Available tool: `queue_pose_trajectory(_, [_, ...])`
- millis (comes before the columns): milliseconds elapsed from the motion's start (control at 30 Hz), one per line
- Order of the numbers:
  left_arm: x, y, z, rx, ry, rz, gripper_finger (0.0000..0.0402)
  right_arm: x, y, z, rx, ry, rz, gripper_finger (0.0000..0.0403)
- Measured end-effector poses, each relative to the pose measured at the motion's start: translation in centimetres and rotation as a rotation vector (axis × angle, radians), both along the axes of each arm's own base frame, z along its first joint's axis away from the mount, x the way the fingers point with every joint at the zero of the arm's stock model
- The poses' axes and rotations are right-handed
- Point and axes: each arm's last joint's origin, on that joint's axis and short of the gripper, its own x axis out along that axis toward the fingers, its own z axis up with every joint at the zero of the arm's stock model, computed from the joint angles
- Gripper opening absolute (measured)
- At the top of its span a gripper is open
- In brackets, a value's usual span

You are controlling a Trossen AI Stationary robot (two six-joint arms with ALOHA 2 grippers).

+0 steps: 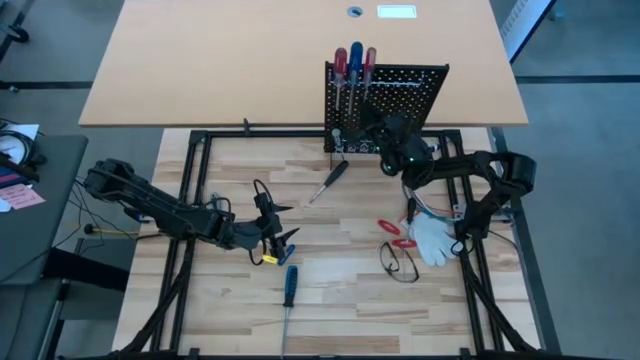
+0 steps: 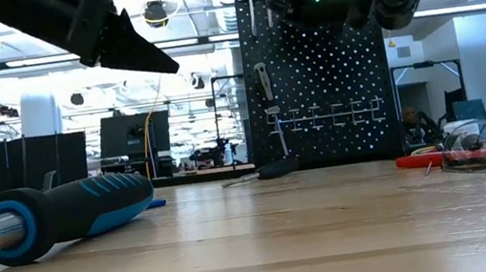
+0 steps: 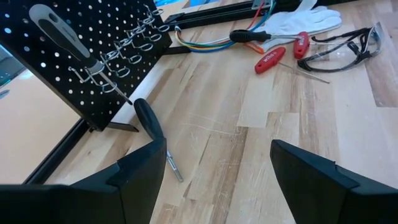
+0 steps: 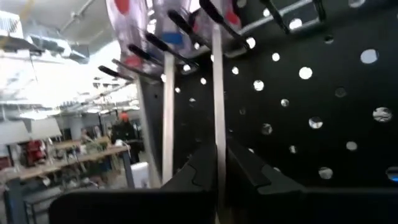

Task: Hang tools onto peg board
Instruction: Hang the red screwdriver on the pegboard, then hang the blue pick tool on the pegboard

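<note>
A: At the peg board (image 1: 400,95), what is seen of the right gripper (image 4: 217,171)?

B: It is raised against the board's front, just below the three screwdrivers hung along the top edge. In the right wrist view a thin steel shaft (image 4: 217,93) is seen passing between the fingertips (image 4: 249,165), which are nearly closed around it. Whether the shaft is actually clamped cannot be told.

A: And which tools are hung?

B: A red-handled screwdriver (image 1: 340,65), a blue-handled one (image 1: 355,60) and another red one (image 1: 370,62) are seen at the top. A grey-handled tool (image 3: 62,34) is held in a hook on the board's face.

A: What is left on the table (image 1: 330,300)?

B: A black-handled screwdriver (image 1: 333,178) is lying just before the board's foot. A blue-handled screwdriver (image 1: 290,285) is laid near the front edge. Two red-handled screwdrivers (image 1: 395,233) are placed beside a white glove (image 1: 432,238) and safety glasses (image 1: 398,262).

A: And the left gripper (image 1: 276,232)?

B: It is held above the table's middle, well apart from the board; its fingers are spread wide and nothing is held
</note>
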Motion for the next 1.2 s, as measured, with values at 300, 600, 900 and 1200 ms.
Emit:
queue_pose_trajectory(300, [0.0, 0.0, 0.0, -0.005, -0.002, 0.002, 0.0283, 0.1, -1.2, -1.5, 0.071, 0.161, -0.035, 0.0082])
queue_pose_trajectory(600, [0.0, 0.0, 0.0, -0.005, -0.002, 0.002, 0.0283, 0.5, -0.4, -2.3, 0.07, 0.382, -0.037, 0.0181])
queue_pose_trajectory(900, [0.0, 0.0, 0.0, -0.01, -0.004, 0.005, 0.0283, 0.5, 2.6, -2.0, 0.085, 0.62, 0.041, 0.0219])
queue_pose_trajectory(1200, [-0.2, 0.0, -0.4, -0.015, 0.036, -0.006, 0.0283, -1.9, 9.4, -1.3, 0.096, 0.975, 0.253, 0.0209])
